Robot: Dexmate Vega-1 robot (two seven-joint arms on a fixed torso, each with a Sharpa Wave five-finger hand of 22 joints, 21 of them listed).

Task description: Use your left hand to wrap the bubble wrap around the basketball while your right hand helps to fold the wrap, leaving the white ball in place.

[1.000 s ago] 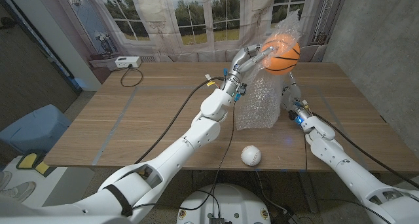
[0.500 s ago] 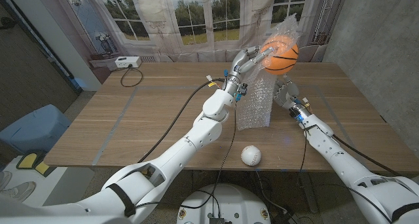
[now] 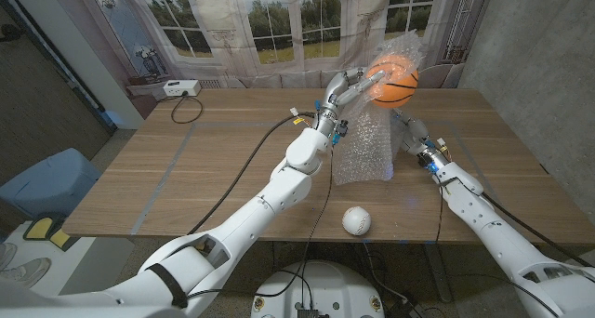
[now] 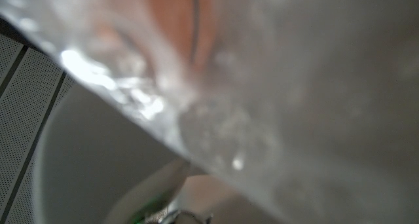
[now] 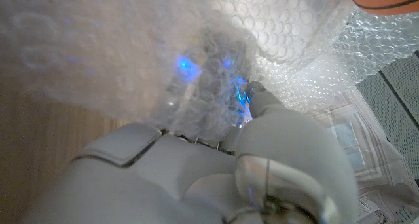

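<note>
fingers (image 3: 358,80) of my left hand (image 3: 346,86) grip the basketball (image 3: 392,81) through the bubble wrap (image 3: 364,151), lifted above the worktop (image 3: 186,178). my right hand (image 3: 411,135) presses into the hanging wrap; its grip i cannot tell. white ball (image 3: 356,221) sits near the front edge.

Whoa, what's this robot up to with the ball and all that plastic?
It is wrapping a basketball in bubble wrap. Its left hand holds the ball up above the table, with the wrap hanging down from it. Its right hand is at the hanging sheet. A white ball lies untouched near the table's front edge.
</note>
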